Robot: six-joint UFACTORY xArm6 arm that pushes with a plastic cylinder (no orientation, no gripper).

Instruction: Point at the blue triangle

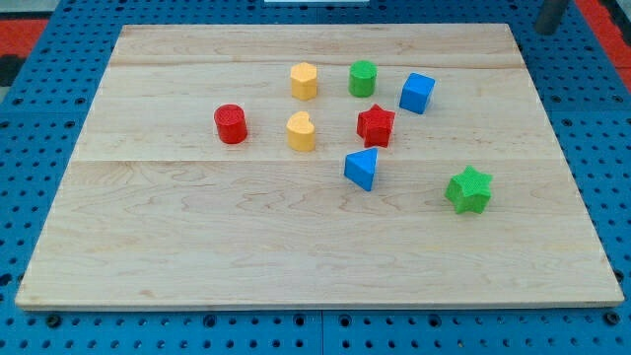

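Pale wooden bench (197, 237) on blue pegboard carries the blocks. With the small blue plastic triangle (362, 169) as landmark: red star block (376, 125) sits just above it, yellow heart-like block (301, 131) up-left, green star block (469, 190) well to its right. My tip is visible as a dark rod (550, 15) at the view's top right, far from the landmark; it is my right gripper. Approaching from there, I judge it could nudge the blue cube (417, 93) or red star. No writing is readable.
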